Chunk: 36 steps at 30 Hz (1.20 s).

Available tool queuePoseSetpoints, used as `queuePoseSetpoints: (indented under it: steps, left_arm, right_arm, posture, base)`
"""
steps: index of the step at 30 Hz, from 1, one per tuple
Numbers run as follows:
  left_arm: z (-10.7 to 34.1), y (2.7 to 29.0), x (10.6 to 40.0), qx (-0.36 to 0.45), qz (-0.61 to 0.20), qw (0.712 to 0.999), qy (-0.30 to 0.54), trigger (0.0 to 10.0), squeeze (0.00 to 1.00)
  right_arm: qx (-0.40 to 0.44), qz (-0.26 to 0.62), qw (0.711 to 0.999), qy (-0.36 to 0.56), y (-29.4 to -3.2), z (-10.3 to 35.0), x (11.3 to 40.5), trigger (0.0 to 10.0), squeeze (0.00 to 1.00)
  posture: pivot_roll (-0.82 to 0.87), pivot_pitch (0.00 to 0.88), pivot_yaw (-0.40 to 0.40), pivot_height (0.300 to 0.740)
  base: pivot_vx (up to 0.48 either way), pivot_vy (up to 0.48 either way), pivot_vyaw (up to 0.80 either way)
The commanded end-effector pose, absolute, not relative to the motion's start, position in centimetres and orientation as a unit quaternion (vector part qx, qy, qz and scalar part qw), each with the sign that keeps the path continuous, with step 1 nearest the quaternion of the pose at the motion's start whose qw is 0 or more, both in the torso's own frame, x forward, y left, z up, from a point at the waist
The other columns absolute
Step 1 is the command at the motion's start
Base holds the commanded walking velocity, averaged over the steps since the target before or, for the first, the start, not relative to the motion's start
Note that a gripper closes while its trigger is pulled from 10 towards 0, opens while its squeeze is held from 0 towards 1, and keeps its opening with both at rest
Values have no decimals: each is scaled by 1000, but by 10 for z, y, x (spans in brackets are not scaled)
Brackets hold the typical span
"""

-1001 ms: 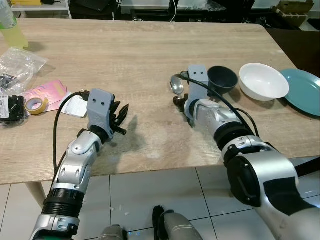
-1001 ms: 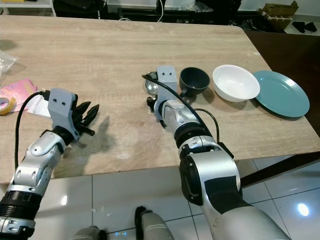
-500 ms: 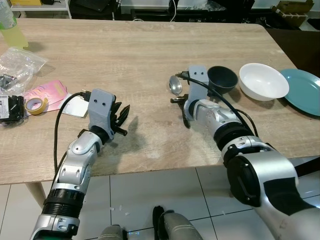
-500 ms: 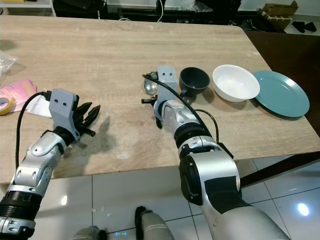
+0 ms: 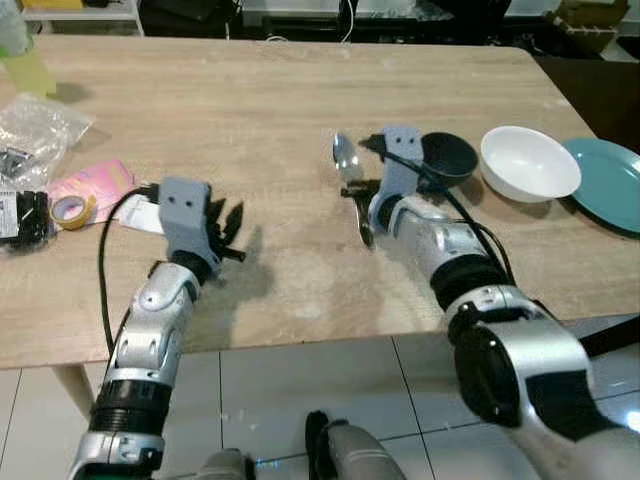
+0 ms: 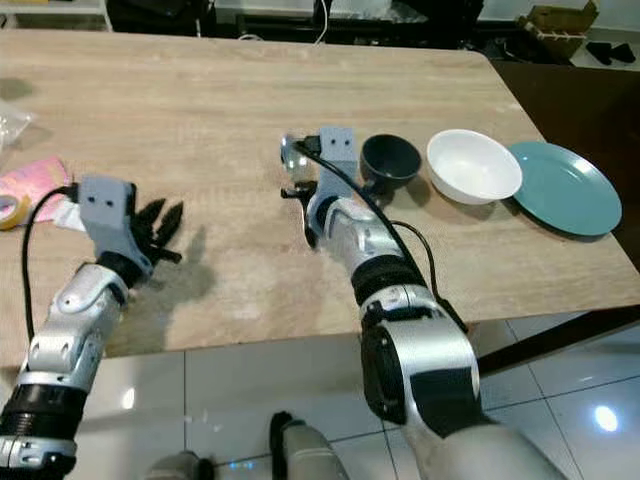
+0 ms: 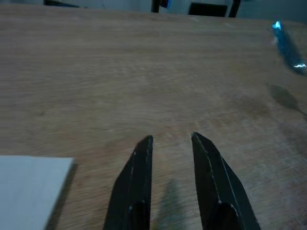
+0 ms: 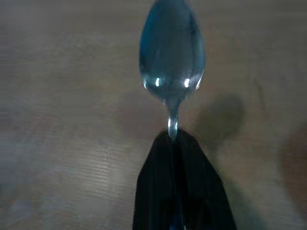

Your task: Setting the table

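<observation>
The right gripper [image 8: 175,139] is pinched tight on the neck of a spoon [image 8: 171,52], bowl lifted just left of the dark bowl [image 5: 447,157]. Bare wooden table [image 5: 250,100] spreads beyond the dark bowl's far and left sides. The left gripper [image 7: 171,143], fingers narrowly parted around nothing, hovers over the wood, well left of the dark bowl.

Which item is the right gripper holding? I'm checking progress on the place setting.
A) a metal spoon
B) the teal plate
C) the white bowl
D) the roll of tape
A: in the right wrist view the right gripper has its fingers shut on the handle of the spoon, whose bowl sticks out above the wooden table.
</observation>
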<state>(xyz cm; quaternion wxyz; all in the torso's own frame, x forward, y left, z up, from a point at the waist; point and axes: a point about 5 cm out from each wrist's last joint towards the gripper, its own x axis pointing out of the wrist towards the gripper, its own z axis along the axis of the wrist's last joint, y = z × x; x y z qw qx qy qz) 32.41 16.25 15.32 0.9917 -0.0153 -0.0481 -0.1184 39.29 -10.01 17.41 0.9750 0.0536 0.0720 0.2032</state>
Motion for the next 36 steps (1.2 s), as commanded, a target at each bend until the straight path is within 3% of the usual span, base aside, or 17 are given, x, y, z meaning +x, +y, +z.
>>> queuePoseSetpoints:
  steps: [1,6,7,9,10,17,36]
  left_arm:
    - [149,160,320,-22,-116,992,-47,10000,0]
    - [148,156,318,-24,-119,991,-48,10000,0]
    - [149,153,318,-20,-119,991,-51,10000,0]
    - [149,153,319,-19,-118,991,-52,10000,0]
    - [149,153,319,-22,-115,992,-53,10000,0]
    - [152,153,322,-35,-104,992,-56,10000,0]
    - [155,154,320,-45,-92,993,-64,10000,0]
  right_arm:
    - [40,222,972,58,-98,170,383,0,0]
    - [20,243,970,10,-96,171,362,0,0]
    - [7,246,969,-32,-98,177,350,4314,0]
    - [2,244,969,-45,-99,179,346,4314,0]
    - [-2,240,969,-66,-101,183,343,10000,0]
    - [-24,210,968,-132,-110,193,330,10000,0]
    - [-9,173,974,-148,-125,198,304,10000,0]
  posture:
    - [62,100,-70,740]
    - [59,97,-63,740]
    - [54,98,-60,740]
    - [54,98,-60,740]
    - [51,99,-58,740]
    - [47,104,-56,740]
    - [51,121,-64,740]
  base:
    - [0,0,0]
    - [0,0,0]
    - [0,0,0]
    - [0,0,0]
    - [0,0,0]
    - [0,0,0]
    - [0,0,0]
